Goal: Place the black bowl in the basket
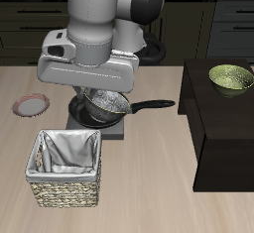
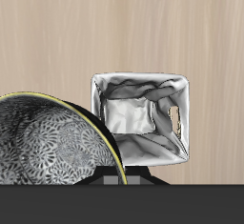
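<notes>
The black bowl, dark outside and speckled grey-white inside, hangs tilted just under the arm's wrist, above the frying pan. My gripper is shut on the bowl's rim, and the wrist body hides most of its fingers. In the wrist view the bowl fills the near field, raised off the table. The basket, woven wicker with pale cloth lining, stands nearer the table's front edge than the bowl. Its inside holds nothing but the cloth, and it lies beside the bowl, not under it.
A black frying pan with a long handle rests on a grey base under the bowl. A small pink-rimmed plate lies beside it. A yellow-green patterned bowl sits on a dark cabinet at the table's side.
</notes>
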